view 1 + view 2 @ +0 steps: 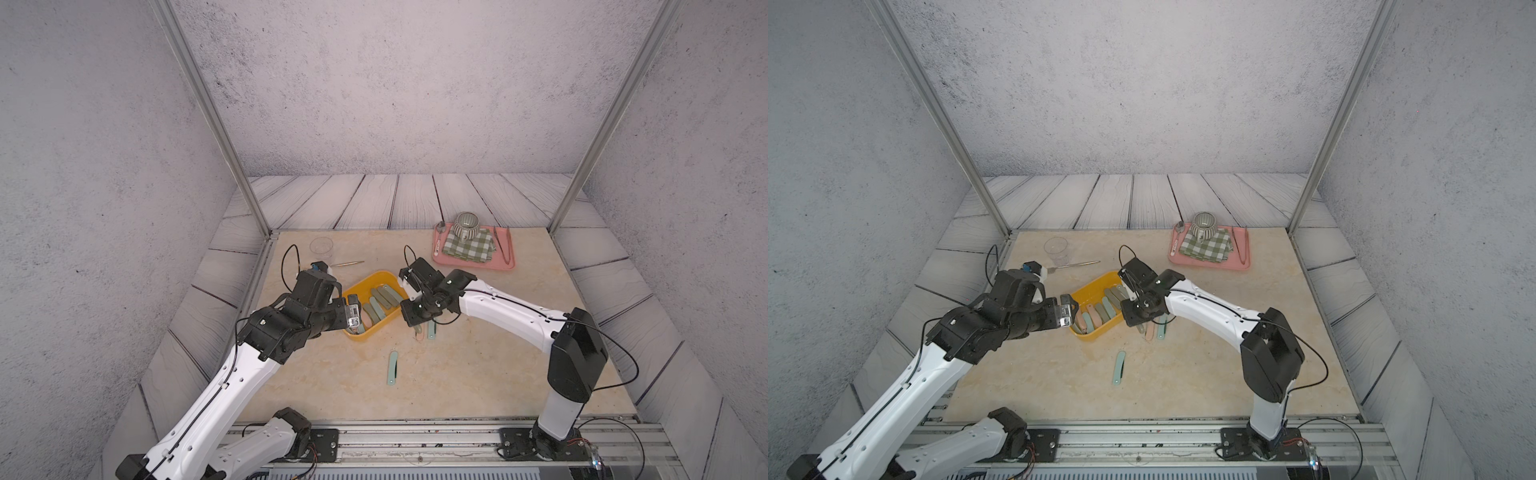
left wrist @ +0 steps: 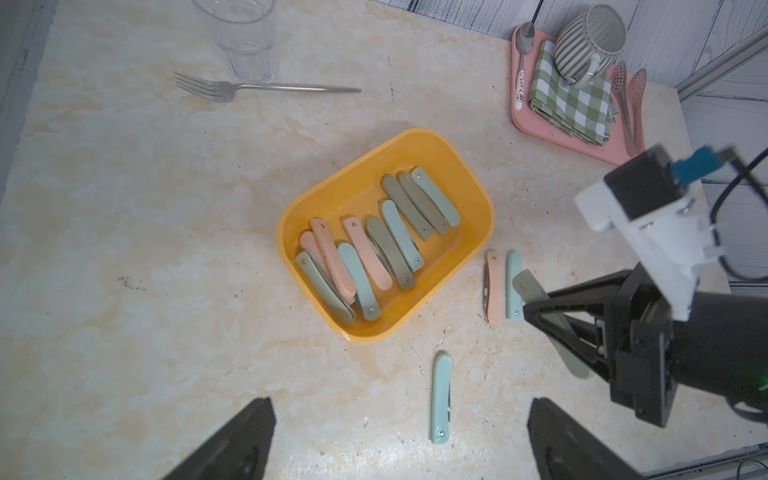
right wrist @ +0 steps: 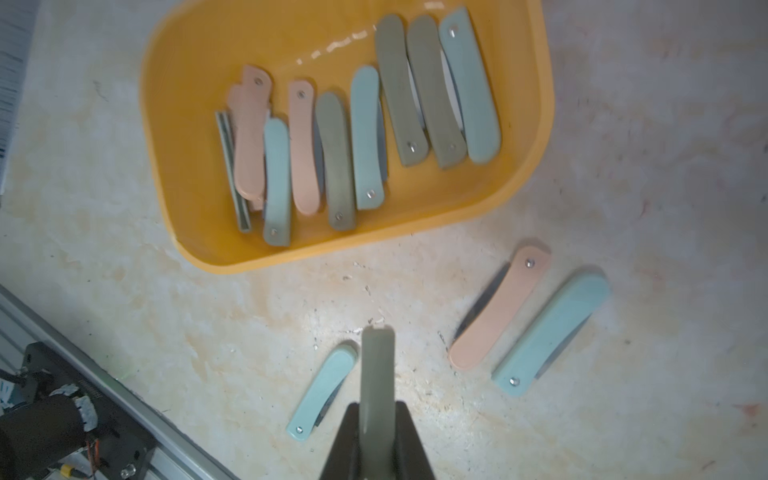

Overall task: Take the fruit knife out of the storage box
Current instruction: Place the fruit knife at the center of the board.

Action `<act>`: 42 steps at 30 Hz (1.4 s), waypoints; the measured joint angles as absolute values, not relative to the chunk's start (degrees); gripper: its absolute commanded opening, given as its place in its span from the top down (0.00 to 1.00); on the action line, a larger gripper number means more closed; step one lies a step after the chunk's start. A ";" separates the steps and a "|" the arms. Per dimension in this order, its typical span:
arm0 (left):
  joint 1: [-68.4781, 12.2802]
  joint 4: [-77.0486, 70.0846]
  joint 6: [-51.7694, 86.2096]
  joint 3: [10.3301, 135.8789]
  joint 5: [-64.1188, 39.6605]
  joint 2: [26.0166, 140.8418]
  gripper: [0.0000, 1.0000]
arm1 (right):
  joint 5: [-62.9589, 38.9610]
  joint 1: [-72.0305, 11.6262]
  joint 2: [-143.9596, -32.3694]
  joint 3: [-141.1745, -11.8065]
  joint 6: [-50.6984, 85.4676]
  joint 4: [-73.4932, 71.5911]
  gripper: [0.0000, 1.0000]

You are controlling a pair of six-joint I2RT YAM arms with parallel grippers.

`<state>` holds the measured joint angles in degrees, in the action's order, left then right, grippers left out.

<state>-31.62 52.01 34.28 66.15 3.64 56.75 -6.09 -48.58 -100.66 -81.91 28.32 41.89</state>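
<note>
Right fingers [image 3: 409,440] clamp an olive-green folding fruit knife [image 3: 377,374], already outside the yellow-orange plastic storage box [image 3: 187,137] at four o'clock; more knives [image 2: 399,232] remain inside. Left fingers [image 2: 249,436] spread apart.

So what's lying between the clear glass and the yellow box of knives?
A metal fork lies flat there, close beside the glass; the rest toward the storage box is bare tabletop. The left wrist view shows it clearly.
</note>
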 measured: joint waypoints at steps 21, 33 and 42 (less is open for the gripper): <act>-31.62 49.08 33.80 64.84 -1.80 58.89 0.01 | -8.69 -55.24 -99.61 -61.32 46.17 23.46 1.00; -31.62 48.95 33.17 64.20 -3.60 59.20 0.01 | -7.22 -56.36 -101.01 -59.07 52.10 21.15 0.89; -31.62 48.10 32.29 64.20 -4.43 59.42 0.01 | -6.46 -56.51 -101.47 -59.46 52.90 22.50 0.67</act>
<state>-31.62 48.10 32.29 64.20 -4.43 59.42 -6.46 -56.51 -101.47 -59.46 52.90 22.50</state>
